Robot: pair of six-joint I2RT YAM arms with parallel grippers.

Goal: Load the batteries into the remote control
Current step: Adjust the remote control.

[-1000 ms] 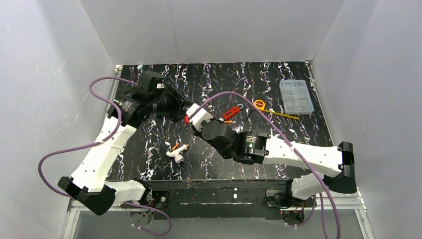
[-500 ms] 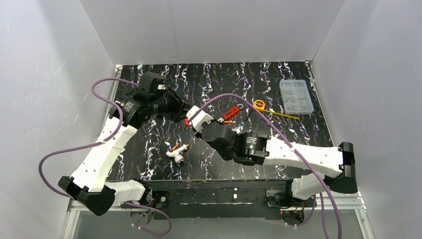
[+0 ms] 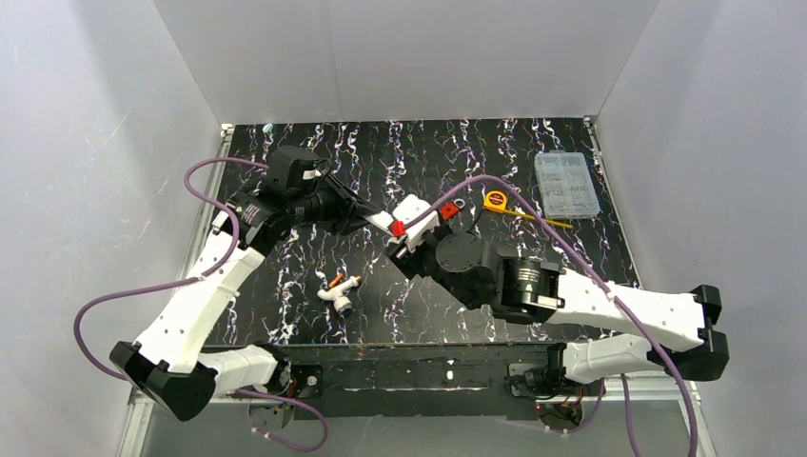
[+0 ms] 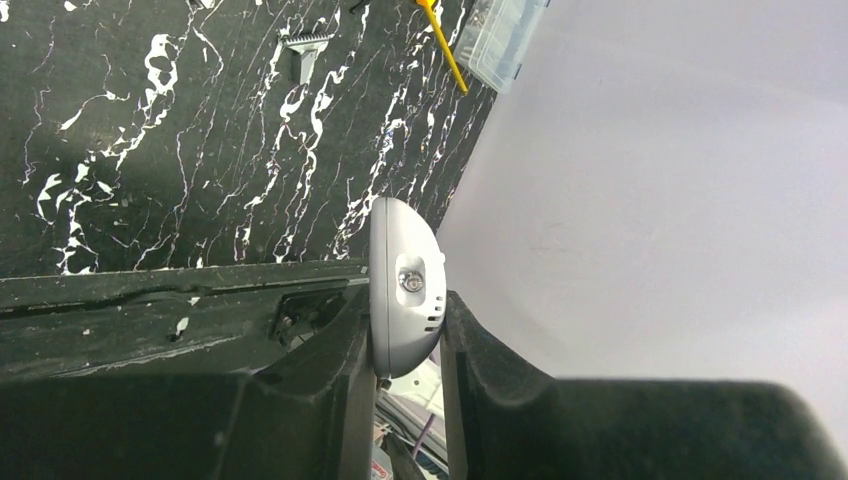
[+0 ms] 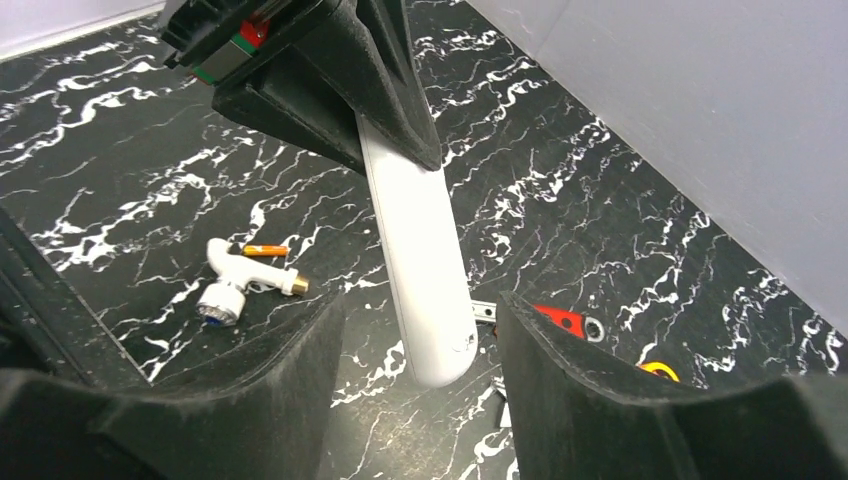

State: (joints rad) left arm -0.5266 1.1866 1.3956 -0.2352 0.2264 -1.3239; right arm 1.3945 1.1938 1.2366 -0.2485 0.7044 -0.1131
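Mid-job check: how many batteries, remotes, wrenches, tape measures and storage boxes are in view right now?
Orange battery: 1
Remote control: 1
Red-handled wrench: 1
Yellow tape measure: 1
Clear storage box: 1
Total: 5

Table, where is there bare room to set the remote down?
Bare: the far strip of the table along the back wall up to the clear box, and the patch between that box and the right arm. Crowded: the middle, around the remote, wrench, tape measure, battery and white tool.
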